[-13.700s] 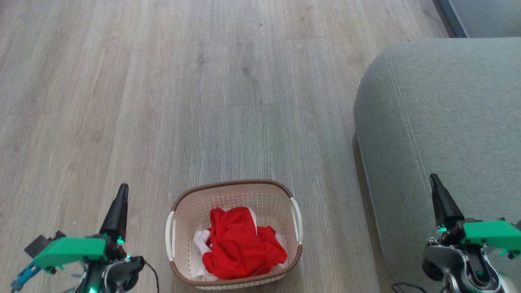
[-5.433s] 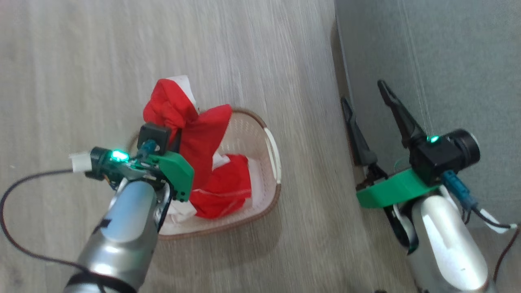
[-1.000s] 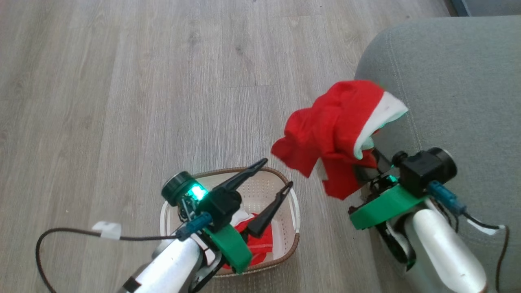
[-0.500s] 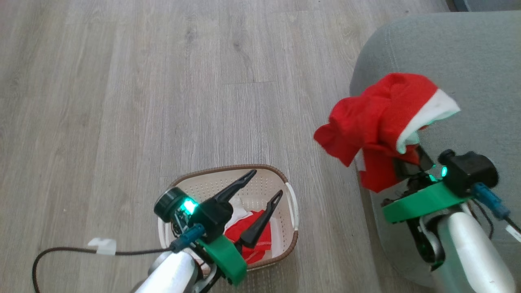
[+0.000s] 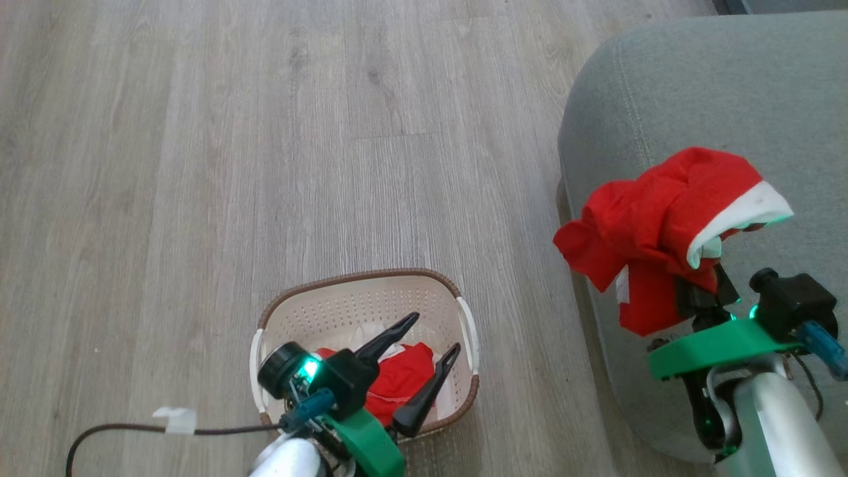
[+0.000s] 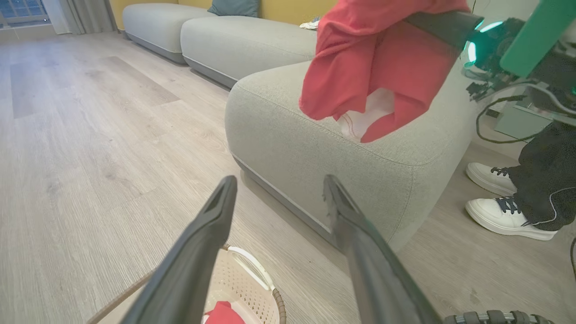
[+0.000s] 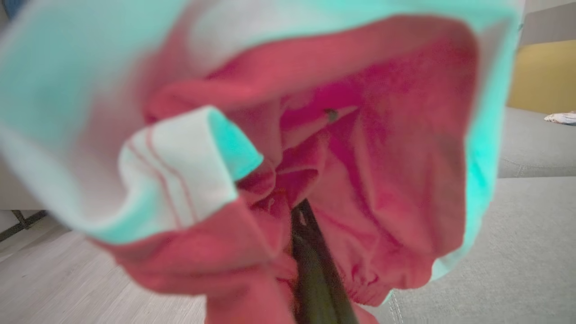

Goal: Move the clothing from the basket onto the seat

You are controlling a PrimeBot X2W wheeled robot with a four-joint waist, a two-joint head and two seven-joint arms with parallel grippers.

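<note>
Red garment (image 5: 656, 218) farther over seat (image 5: 715, 86), hanging downward from clamped right hand (image 5: 699, 291); left hand (image 5: 434, 331) apart.

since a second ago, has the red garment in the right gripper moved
Yes. The red garment in the right gripper went right: then mostly over the seat, now farther over it.

Head view looks steeply down, left wrist view low and level; these 2 share the seat (image 5: 702, 86).

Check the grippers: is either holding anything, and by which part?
Right gripper holds the red garment by a bunched inner fold; left gripper open, empty, above the basket.
</note>
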